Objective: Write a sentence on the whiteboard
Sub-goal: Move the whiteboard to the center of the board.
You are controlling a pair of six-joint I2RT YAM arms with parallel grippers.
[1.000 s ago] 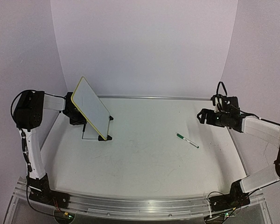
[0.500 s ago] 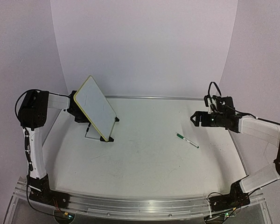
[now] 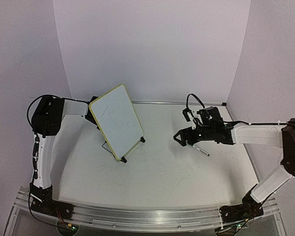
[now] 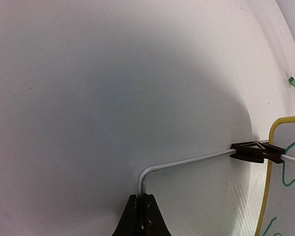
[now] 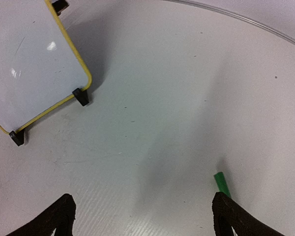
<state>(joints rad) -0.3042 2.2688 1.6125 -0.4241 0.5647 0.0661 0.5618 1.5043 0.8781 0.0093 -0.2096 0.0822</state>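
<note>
top view, whiteboard: the whiteboard [image 3: 117,120] has moved from the left rear of the frame to just left of centre. It has also turned so its face looks more toward the camera. It leans on the wire stand [image 3: 124,160], whose feet are on the table [image 3: 162,182].
top view, left arm: the left arm [image 3: 46,115] has reached out with the board; its fingers are hidden behind the board's upper left corner.
top view, right gripper: the right gripper [image 3: 184,142] has swung in from the right edge to centre right and now hangs low over the pen [image 3: 204,152], which has not shifted.
left wrist view, left gripper: the left gripper [image 4: 142,216], at the bottom edge, is pinched fully closed on the stand's bent wire.
left wrist view, back of the board: green strokes of older writing [image 4: 289,169] show inside the yellow rim at the right edge. They are cut off and unreadable.
right wrist view, fingers: spread wide at the two lower corners, with nothing between them.
right wrist view, pen: its green end sits lower right, just inside the right-hand finger, lying untouched on the table.
right wrist view, board: at upper left, well apart from the pen; its face looks blank under glare.
meaning: the board seems to be carried inward by its stand to present it, while the free arm lines up to take the pen. Some writing is already on the back, but the front looks blank and the sentence is still to be written.
</note>
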